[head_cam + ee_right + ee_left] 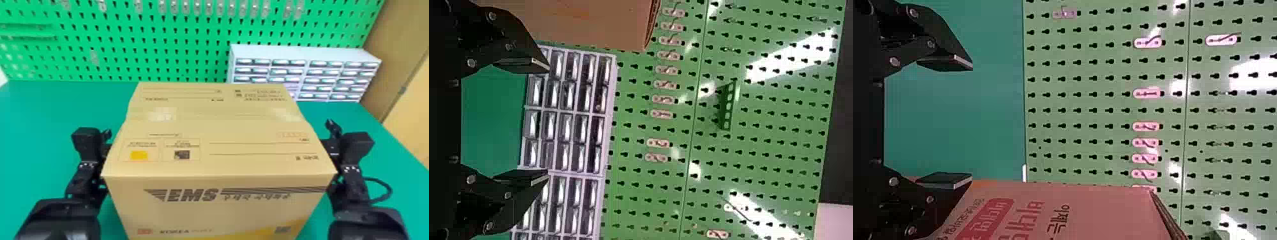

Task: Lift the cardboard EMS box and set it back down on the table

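Note:
The cardboard EMS box (220, 127) fills the middle of the head view, top flaps closed and lettered side towards me; its underside is hidden, so I cannot tell whether it touches the table. My left gripper (107, 135) is at its left side and my right gripper (333, 128) at its right side. In the left wrist view, the left gripper (972, 120) is open with nothing between its fingers, one finger against or very near the box (1093, 210). The right gripper (549, 120) also stands open and empty, one finger close to the box (594, 22).
A green table (41, 121) lies under and around the arms. Behind it rises a green pegboard (127, 41) with small clear holders. A white cabinet of small drawers (303, 52) stands at the back right, beyond the box. A black cable loops beside the right arm.

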Controlling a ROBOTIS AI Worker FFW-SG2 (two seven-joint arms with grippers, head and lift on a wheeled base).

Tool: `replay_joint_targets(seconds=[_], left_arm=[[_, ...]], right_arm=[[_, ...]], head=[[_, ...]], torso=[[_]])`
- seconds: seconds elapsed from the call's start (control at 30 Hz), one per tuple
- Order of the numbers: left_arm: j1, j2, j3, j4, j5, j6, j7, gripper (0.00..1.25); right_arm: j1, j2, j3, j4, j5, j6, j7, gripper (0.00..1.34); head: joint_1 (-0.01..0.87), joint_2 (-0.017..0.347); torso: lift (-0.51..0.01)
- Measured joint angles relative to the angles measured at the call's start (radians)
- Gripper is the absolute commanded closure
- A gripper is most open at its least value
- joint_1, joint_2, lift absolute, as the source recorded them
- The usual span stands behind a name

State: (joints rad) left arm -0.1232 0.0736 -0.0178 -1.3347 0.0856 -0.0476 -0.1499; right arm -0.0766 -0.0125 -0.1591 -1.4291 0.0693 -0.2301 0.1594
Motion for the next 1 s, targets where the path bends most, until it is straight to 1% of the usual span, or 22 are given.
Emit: replay_joint_targets(seconds=[0.57,1.0], left_arm=[[-0.009,0.0,-0.031,-0.009,0.0,-0.003,0.0,0.46],[-0.02,0.0,-0.033,-0.023,0.002,-0.003,0.0,0.46]], right_arm=[[-0.002,-0.004,0.032,0.008,-0.005,0.001,0.0,0.51],[-0.01,-0.006,0.032,0.009,-0.008,0.004,0.0,0.51]], head=[[0.678,-0.014],[0.678,-0.014]], torso=[[-0.091],[-0.091]])
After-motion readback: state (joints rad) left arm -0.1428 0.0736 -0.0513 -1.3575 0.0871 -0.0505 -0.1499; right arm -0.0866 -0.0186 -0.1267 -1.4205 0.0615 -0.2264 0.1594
